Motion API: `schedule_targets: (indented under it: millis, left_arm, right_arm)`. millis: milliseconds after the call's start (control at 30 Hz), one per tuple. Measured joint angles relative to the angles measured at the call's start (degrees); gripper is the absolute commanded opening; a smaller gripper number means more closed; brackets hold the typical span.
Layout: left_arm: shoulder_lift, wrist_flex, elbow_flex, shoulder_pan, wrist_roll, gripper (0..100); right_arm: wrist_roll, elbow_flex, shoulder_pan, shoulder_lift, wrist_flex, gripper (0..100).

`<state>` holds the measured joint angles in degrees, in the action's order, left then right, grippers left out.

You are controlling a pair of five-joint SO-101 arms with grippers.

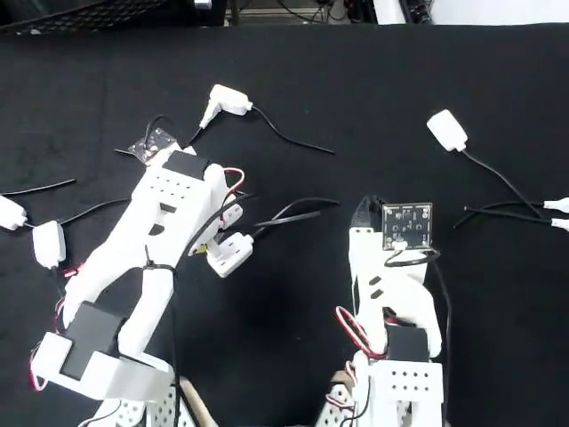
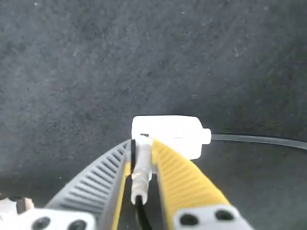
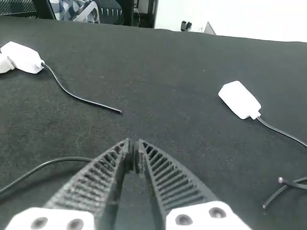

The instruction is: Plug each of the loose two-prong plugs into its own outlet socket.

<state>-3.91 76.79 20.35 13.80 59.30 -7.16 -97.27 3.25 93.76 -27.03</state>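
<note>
Left pincer [image 2: 142, 143] grips one plug [image 2: 141, 168] (socket [image 2: 169, 133] touching).

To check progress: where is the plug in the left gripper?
Left wrist view: the plug sits in the left gripper, its front end at a white outlet socket.

Arms: two, the left arm [image 1: 133, 267] and the right arm [image 1: 396, 285] beside it.
White blocks: five. A block [image 1: 227, 100] lies beyond the left arm's tip and a block [image 1: 229, 252] just beside it. On the arm's outer side are a block [image 1: 49, 242] and a block [image 1: 11, 213]. A block [image 1: 447, 130] lies well apart from the arm.
Slim plugs: three. A plug [image 2: 141, 167] is at the left arm's tip. A plug [image 1: 558, 203] and a plug [image 1: 560, 224] lie farthest from it.
</note>
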Motion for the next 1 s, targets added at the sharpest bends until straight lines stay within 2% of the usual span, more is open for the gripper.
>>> schedule_targets:
  millis: [400, 1000]
  left_arm:
    - [0.0, 5.7, -3.4, 0.0, 0.0, 3]
    - [0.0, 3.1, -2.1, 0.4, 0.0, 3]
  right_arm:
    - [0.0, 0.0, 0.0, 0.0, 0.0, 1.3]
    - [0.0, 0.0, 0.0, 0.0, 0.0, 1.3]
